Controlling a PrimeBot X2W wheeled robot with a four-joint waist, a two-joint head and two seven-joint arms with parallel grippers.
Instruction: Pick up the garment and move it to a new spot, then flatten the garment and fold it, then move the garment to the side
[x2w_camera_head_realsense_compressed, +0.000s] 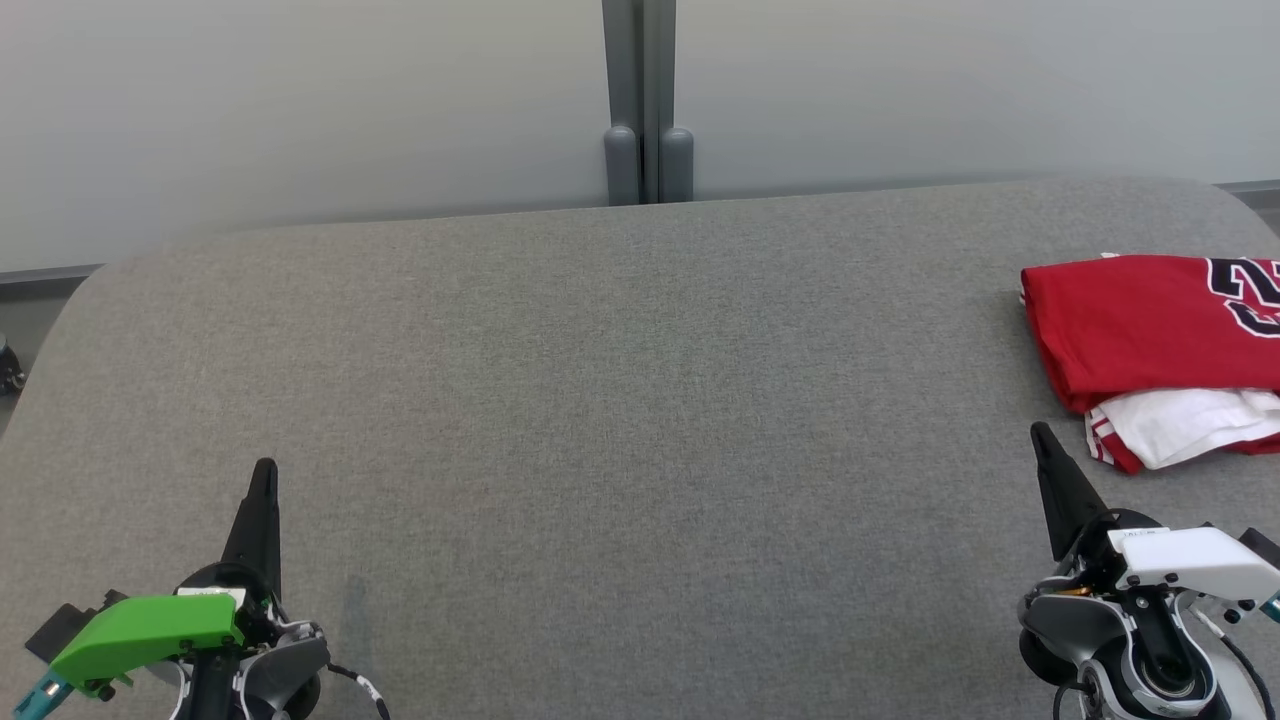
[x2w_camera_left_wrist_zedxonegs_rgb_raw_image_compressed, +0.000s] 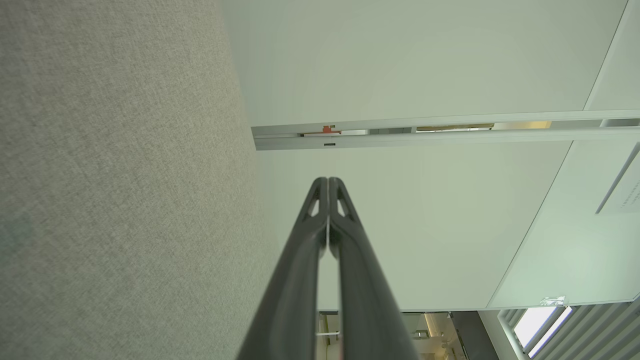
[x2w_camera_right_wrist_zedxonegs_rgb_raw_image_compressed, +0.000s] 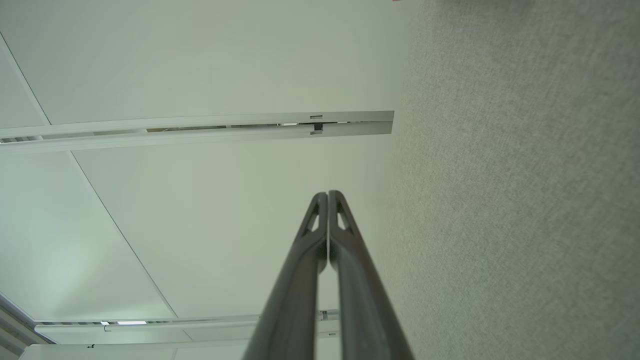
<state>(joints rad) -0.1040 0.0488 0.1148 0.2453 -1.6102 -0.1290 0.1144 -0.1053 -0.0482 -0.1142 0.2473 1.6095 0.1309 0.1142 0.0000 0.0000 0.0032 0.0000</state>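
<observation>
The garment (x2w_camera_head_realsense_compressed: 1140, 325) is a red jersey with dark numerals and white trim, folded into a compact stack at the right edge of the grey table (x2w_camera_head_realsense_compressed: 620, 400); part of it runs out of the head view. My right gripper (x2w_camera_head_realsense_compressed: 1040, 432) is at the lower right, just below and left of the garment, shut and holding nothing. At the lower left my left gripper (x2w_camera_head_realsense_compressed: 265, 468) is shut and holds nothing as well. In the left wrist view the left gripper (x2w_camera_left_wrist_zedxonegs_rgb_raw_image_compressed: 328, 180) has its tips pressed together, as does the right gripper (x2w_camera_right_wrist_zedxonegs_rgb_raw_image_compressed: 328, 193) in the right wrist view.
A pale wall with a grey vertical post (x2w_camera_head_realsense_compressed: 645, 100) stands behind the table's far edge. The table's corners are rounded at the back left and back right. Grey fabric surface (x2w_camera_left_wrist_zedxonegs_rgb_raw_image_compressed: 115, 175) fills the side of each wrist view.
</observation>
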